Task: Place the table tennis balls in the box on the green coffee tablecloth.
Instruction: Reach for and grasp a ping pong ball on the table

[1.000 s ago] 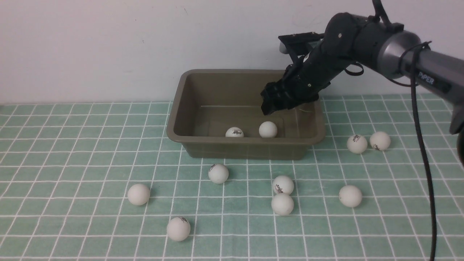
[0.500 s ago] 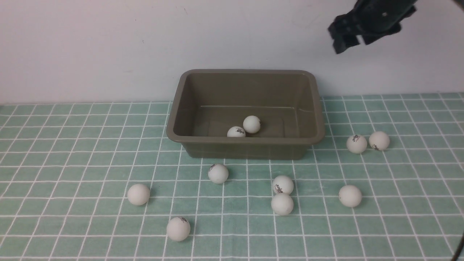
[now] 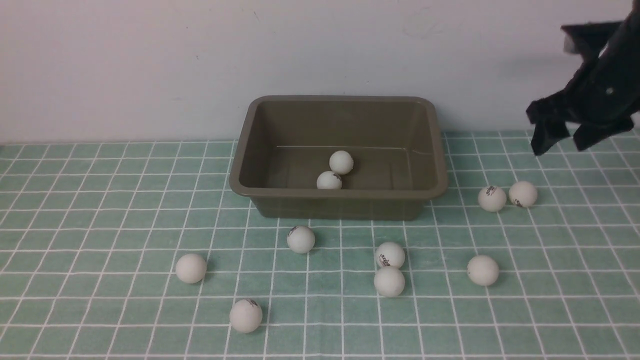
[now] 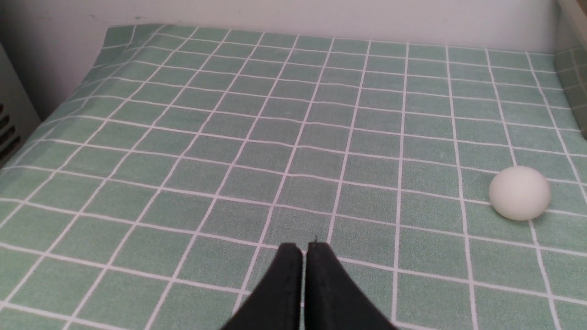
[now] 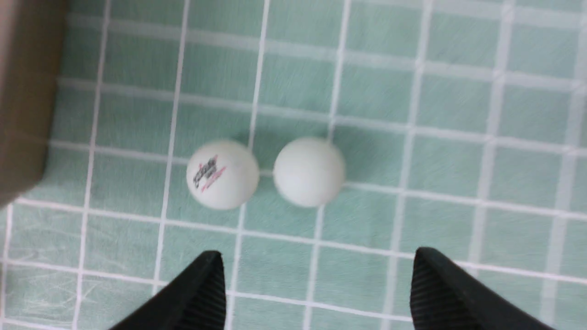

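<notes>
Left tool (image 4: pixel 305 250): closed, jaws pressed together with nothing between them, low over the green coffee tablecloth (image 4: pixel 229 137); one plain ball (image 4: pixel 519 193) lies on the cloth off to its side.
Loose table tennis balls (image 3: pixel 191 268): eight on the cloth outside the box. Three lie toward its left front; a close-set pair (image 3: pixel 390 255) and a single ball (image 3: pixel 483 270) lie toward its right front.
Box (image 3: pixel 340 192): upright on the cloth near the wall (image 3: pixel 150 65); two balls (image 3: pixel 341 162) sit close together mid-floor inside.
Right-hand pair (image 3: pixel 492 198): side by side on the cloth, right of the box.
Right tool (image 3: pixel 561 144): jaws spread wide, empty, in the air above that pair, well apart from the box.
</notes>
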